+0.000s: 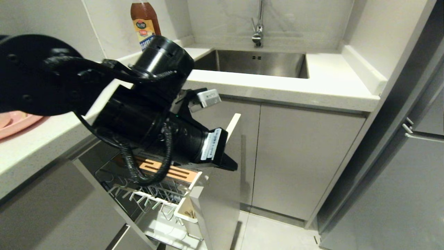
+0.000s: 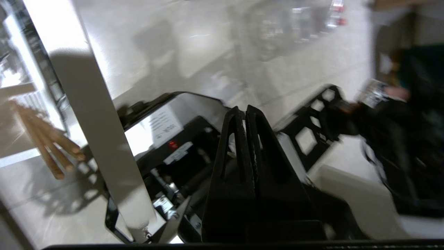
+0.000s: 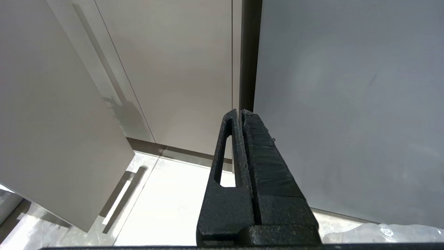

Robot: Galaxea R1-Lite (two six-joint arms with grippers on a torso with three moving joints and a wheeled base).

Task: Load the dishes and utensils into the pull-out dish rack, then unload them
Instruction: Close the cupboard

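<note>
Fingers of your left gripper (image 1: 231, 164) are pressed together, empty, just outside the front panel of the pull-out chrome wire dish rack (image 1: 152, 198); the arm reaches across, wrist angled down. The flat pink plate (image 1: 15, 123) lies on the counter far to its left.

From the left wrist, thin wooden chopsticks (image 2: 48, 146) stand behind the rack's panel.

Your right gripper (image 3: 241, 114), nipped closed on nothing, hangs by the cabinets.

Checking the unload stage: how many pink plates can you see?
1: a pink plate on the counter at the head view's left edge, mostly cropped and behind the left arm; others may be hidden.
</note>
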